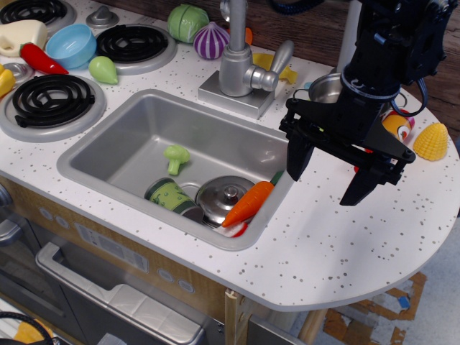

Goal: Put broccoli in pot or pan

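Note:
The small light-green broccoli (175, 157) lies on the floor of the grey sink (108, 133), left of centre. The shiny steel pot (325, 88) stands on the counter to the right of the faucet, mostly hidden by my arm. My black gripper (329, 180) hangs open and empty above the counter just right of the sink, in front of the pot and well to the right of the broccoli.
In the sink lie a green can (171, 197), a domed steel lid (223, 198) and a carrot (249, 203). The faucet (241, 65) stands behind the sink. A green pear (103, 70), blue bowl (70, 44), cabbage (187, 22), onion (211, 39), corn (431, 141) and stove burners (52, 100) sit around.

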### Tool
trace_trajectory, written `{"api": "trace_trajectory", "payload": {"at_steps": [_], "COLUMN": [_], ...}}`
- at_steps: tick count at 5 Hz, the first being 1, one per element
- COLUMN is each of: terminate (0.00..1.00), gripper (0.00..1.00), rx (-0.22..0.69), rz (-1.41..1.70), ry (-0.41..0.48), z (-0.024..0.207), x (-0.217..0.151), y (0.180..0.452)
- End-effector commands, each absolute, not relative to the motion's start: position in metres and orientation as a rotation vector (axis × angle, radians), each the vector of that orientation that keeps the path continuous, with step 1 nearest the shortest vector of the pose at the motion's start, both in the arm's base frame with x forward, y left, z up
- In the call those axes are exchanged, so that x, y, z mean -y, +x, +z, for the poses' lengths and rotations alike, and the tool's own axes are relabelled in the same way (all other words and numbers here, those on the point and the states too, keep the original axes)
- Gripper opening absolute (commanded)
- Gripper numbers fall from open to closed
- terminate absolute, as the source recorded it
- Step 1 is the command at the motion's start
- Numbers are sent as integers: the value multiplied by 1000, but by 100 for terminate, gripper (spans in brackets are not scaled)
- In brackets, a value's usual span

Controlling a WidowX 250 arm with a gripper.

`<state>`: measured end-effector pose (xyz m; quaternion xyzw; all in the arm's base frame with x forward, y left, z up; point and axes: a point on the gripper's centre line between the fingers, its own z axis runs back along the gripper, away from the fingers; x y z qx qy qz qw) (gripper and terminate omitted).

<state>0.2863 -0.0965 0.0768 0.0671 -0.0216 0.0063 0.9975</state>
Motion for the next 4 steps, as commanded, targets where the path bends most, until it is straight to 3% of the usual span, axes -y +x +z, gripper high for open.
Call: {"api": "trace_trajectory", "payload": {"at_steps": [1,3,4], "terminate": [0,0,0], "gripper": [100,100,100], "rx": [43,12,-22], "rz": [13,-40,11], "ry": [134,163,189], "z": [77,94,83], "x": [97,20,-29], "y": [286,310,337]}}
